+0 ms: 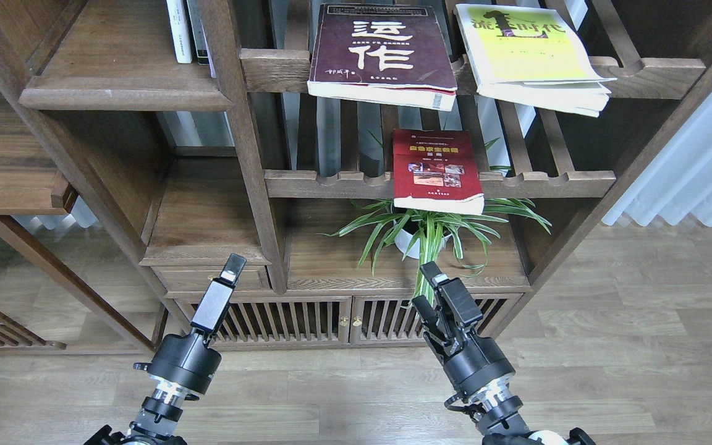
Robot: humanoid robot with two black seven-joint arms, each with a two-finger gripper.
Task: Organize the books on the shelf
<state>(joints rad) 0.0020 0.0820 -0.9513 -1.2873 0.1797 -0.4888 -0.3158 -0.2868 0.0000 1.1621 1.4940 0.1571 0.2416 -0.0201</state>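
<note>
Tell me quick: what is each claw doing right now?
Left claw: empty; open or closed cannot be told.
Right claw: empty; open.

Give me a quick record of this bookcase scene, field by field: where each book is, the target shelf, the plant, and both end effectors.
maroon book: flat on upper slatted rack, overhanging front rail
yellow-green book: flat on upper slatted rack, right of maroon book, overhanging
red book: flat on lower slatted rack, overhanging, above plant
solid shelf: upper left, slim upright books at its back right
plant: white pot, on the board below the racks
left end effector: low, holding nothing, state unclear
right end effector: low, near plant leaves, holding nothing, open
</note>
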